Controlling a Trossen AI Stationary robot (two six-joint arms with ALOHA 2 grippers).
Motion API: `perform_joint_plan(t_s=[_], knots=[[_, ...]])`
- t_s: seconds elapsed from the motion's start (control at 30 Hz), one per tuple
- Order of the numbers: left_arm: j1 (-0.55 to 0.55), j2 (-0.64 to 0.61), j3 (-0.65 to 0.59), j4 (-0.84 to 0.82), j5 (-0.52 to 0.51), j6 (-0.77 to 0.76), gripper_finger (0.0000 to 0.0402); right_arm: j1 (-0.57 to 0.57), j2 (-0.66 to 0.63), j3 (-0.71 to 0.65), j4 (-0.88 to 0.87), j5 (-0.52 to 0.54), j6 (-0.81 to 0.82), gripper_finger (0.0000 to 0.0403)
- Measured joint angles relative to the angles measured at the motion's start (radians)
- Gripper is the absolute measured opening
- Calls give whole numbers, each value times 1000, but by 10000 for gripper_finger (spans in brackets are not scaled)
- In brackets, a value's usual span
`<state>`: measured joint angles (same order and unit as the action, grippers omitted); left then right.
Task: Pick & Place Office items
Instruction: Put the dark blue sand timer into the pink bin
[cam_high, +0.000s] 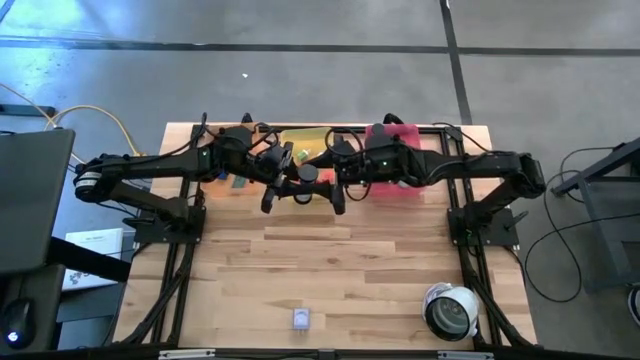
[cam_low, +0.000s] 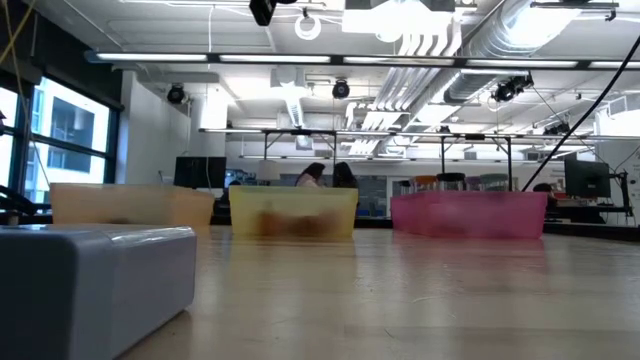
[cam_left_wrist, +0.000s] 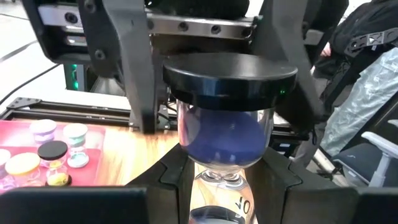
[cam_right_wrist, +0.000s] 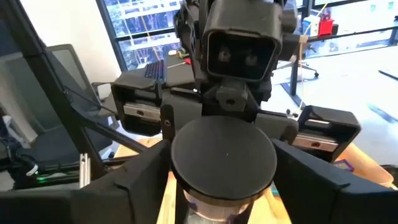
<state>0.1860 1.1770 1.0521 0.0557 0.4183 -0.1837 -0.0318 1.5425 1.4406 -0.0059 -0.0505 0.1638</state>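
A sand timer with black end caps and blue sand (cam_left_wrist: 227, 134) stands upright in the air between my two arms, above the table's far middle (cam_high: 306, 172). My left gripper (cam_left_wrist: 221, 186) comes from the table's left and is shut on it. My right gripper (cam_right_wrist: 224, 180) comes from the right and is open, with a finger close on each side of the timer's top cap (cam_right_wrist: 224, 155). Several small timers with coloured caps (cam_left_wrist: 53, 158) sit in the pink tray (cam_left_wrist: 18, 134). A small pale cube (cam_high: 302, 319) rests on the table near its front edge. My left gripper pinches the sand timer at its narrow glass neck (cam_left_wrist: 217, 177) between its two fingers (cam_left_wrist: 171, 180). The fingers reach in level from the table's left. The timer stands upright in the hold, its blue bulb and top cap above the fingers, lifted clear of the table. My right gripper has its fingers (cam_right_wrist: 134, 186) beside the top cap; whether they touch it I cannot tell.
Orange (cam_low: 130, 205), yellow (cam_low: 293, 212) and pink (cam_low: 470, 215) trays line the table's far edge. A white-grey round device (cam_high: 450, 310) lies at the near right corner. Bare wood (cam_high: 330, 260) spreads between the arms and the front edge.
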Motion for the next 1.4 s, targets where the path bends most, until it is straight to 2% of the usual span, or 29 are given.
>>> perform_joint_plan(t_s=[0.2, 0.47, 0.7, 1.17, 1.27, 1.4], knots=[[0, -1, 0, -6, 0, 2, 109, -14, 3, 0, -4, -37, 9, 196], [0, -1, -1, -11, 0, -4, 109, -15, 4, 0, -4, -53, 12, 198], [3, -1, -1, -15, -22, 0, 129, -15, 5, 0, -8, -55, 16, 195], [2, -1, -1, -21, -49, 27, 140, -9, 5, 0, -32, -51, 24, 195], [4, -1, -1, -21, -52, 34, 162, -8, 5, 0, -43, -56, 32, 195], [8, -1, -1, -23, -55, 34, 225, -8, 5, 0, -47, -59, 32, 195]])
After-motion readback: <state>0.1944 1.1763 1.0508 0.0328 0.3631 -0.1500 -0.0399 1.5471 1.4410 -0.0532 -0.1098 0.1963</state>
